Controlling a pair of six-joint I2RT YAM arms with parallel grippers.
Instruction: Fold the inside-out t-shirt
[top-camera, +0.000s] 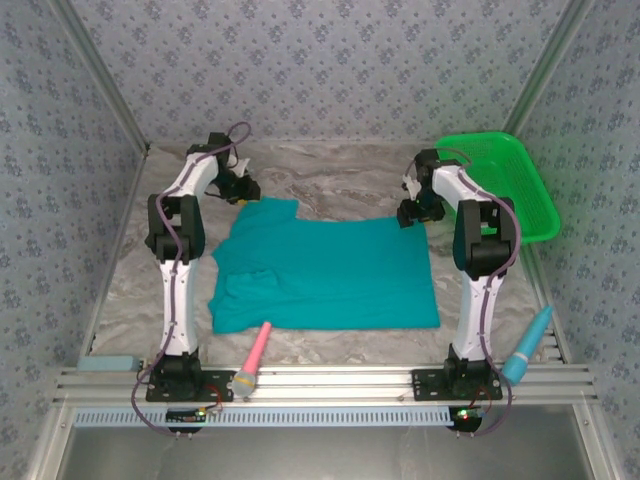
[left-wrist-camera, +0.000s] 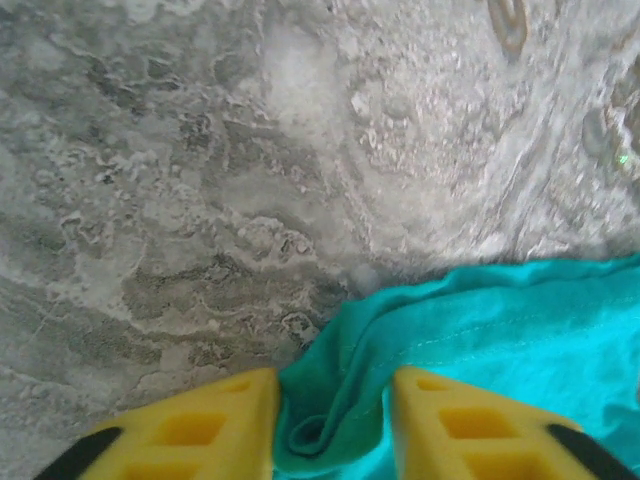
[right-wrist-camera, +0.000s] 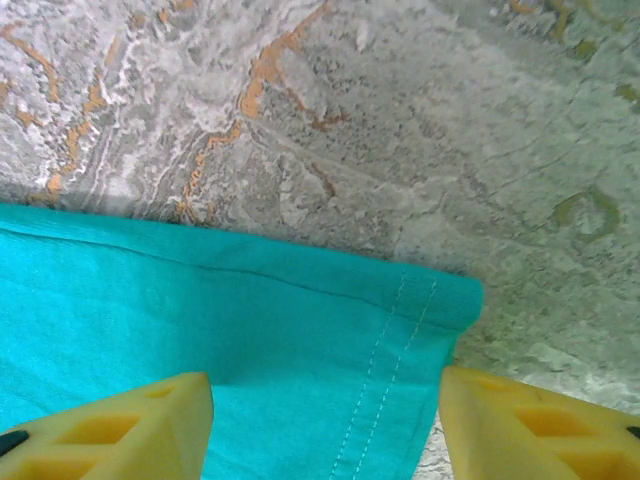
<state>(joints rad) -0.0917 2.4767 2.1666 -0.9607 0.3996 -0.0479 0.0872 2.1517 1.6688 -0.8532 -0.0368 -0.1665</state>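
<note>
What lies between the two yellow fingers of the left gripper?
A bunched fold of the teal t-shirt fills the gap and touches both fingers; the left wrist view shows this.

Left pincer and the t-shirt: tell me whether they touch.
Touching. The left wrist view shows a bunched fold of the t-shirt squeezed between the yellow fingers of the left pincer, cloth against both.
</note>
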